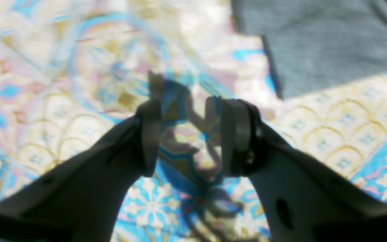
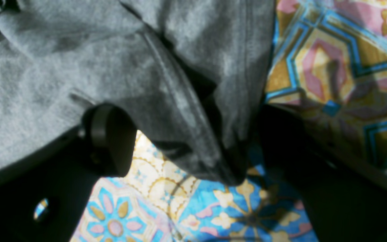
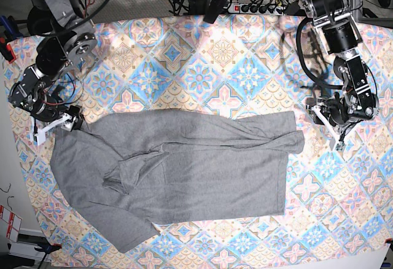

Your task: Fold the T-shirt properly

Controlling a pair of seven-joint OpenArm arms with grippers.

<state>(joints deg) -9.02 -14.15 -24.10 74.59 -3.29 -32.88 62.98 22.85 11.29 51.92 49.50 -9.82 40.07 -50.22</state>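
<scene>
T-shirt (image 3: 184,171) flat mid-cloth, half folded. My left gripper (image 1: 183,134) hangs empty, jaws apart, off its right edge. Right gripper (image 2: 193,141) gapes around the left corner; close on both layers first.

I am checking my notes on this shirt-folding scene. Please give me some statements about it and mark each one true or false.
1. The T-shirt is already folded into a small neat square. False: it lies spread wide and creased on the tablecloth.
2. The left gripper holds nothing; only tablecloth shows between its jaws. True.
3. The right gripper is far from the shirt. False: grey fabric hangs between its open jaws.
4. The left gripper is over the middle of the shirt. False: it is beside the shirt's edge, over bare cloth.
5. The T-shirt is plain grey with no print. True.
</scene>
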